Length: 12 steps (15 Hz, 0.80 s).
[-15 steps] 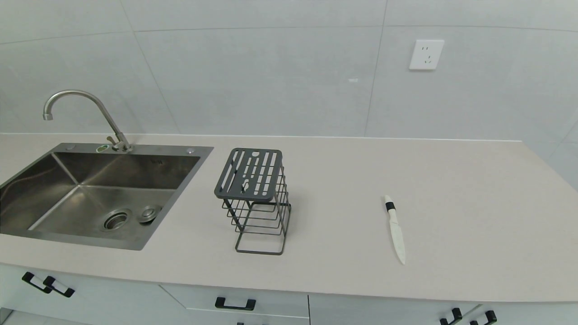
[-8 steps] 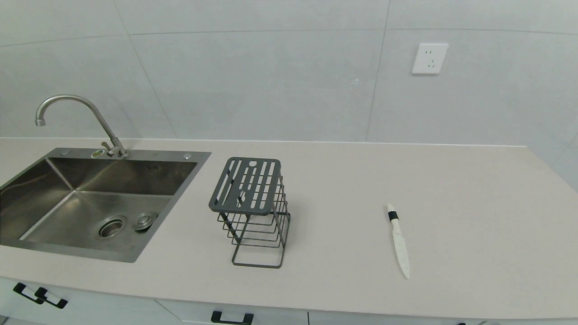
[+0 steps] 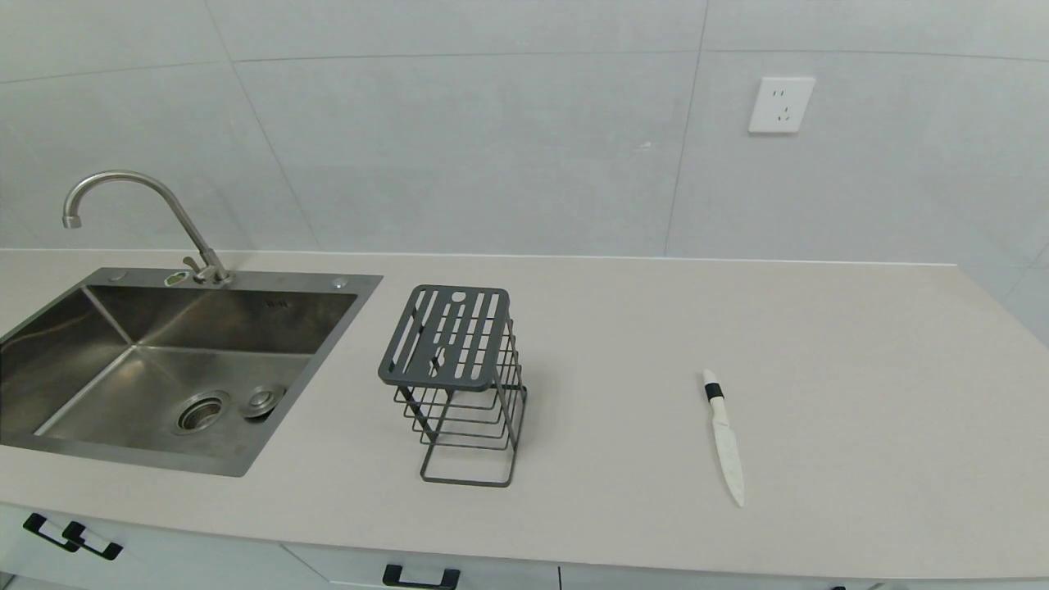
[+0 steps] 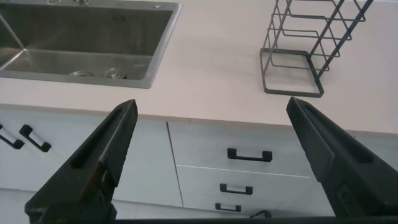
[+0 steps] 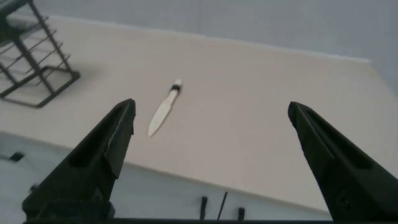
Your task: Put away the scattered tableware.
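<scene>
1. Head view, read from the left, had the sink (image 3: pixel 246 279) at the far end of the counter (image 3: pixel 819 344). The wire knife rack (image 3: pixel 449 336) stood upright just past it, and the knife (image 3: pixel 724 434) lay flat well to the right of the rack. The knife's banded handle pointed toward the wall and its tip toward the front edge.
2. Likely trouble, in my judgement:
   - The knife was thin and lay flush on the counter, so a claw closing from above might skid off it or nudge it toward the front edge.
   - The rack looked light, so a blade fed off-line into a slot could tip it or push it toward the sink.
   - Which side carried the cutting edge was too small to tell.
3. Left claw (image 4: pixel 211 104) hung with its fingers spread wide and nothing between them. It was out before the drawer fronts (image 4: pixel 249 155), with the rack's base (image 4: pixel 292 71) on the counter ahead of it.
4. Right claw (image 5: pixel 211 104) was likewise spread wide and empty. The knife (image 5: pixel 165 111) lay on the counter ahead of it, well apart and nearer its left finger, with the rack (image 5: pixel 31 68) farther off to the left.
</scene>
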Available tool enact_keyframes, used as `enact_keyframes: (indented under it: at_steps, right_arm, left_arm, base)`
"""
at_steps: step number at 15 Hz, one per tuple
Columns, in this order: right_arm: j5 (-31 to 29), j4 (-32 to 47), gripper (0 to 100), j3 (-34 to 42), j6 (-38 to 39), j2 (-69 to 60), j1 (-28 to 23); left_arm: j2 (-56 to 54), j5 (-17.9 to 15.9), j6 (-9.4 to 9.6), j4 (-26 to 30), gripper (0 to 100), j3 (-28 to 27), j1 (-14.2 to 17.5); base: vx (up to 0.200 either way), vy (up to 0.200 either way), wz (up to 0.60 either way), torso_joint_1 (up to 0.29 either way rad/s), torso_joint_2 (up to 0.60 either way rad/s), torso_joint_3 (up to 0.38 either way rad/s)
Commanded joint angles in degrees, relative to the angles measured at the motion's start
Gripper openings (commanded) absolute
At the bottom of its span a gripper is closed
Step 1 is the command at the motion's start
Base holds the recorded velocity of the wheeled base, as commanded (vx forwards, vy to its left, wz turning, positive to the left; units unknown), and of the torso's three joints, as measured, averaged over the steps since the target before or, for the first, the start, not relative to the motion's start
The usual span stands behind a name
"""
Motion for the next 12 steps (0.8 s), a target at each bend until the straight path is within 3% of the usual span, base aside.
enact_keyframes:
  at_steps: [1,9,12]
  right_arm:
    - [2.47,2.58,100,-4.87,-0.20,18.17,3.70]
    - [7.22,2.32,100,-15.42,-0.28,40.67,7.04]
    - [5.90,2.23,100,-21.92,-0.99,51.57,14.42]
  left_arm:
    - [0.07,0.04,-0.06,0.00,100,0.01,0.04]
    - [0.07,0.04,0.12,0.00,100,0.01,0.04]
    - [0.07,0.04,0.20,0.00,100,0.01,0.04]
  base:
    - [0.000,0.000,0.00,0.000,0.00,0.000]
    - [0.000,0.000,0.00,0.000,0.00,0.000]
    - [0.000,0.000,0.00,0.000,0.00,0.000]
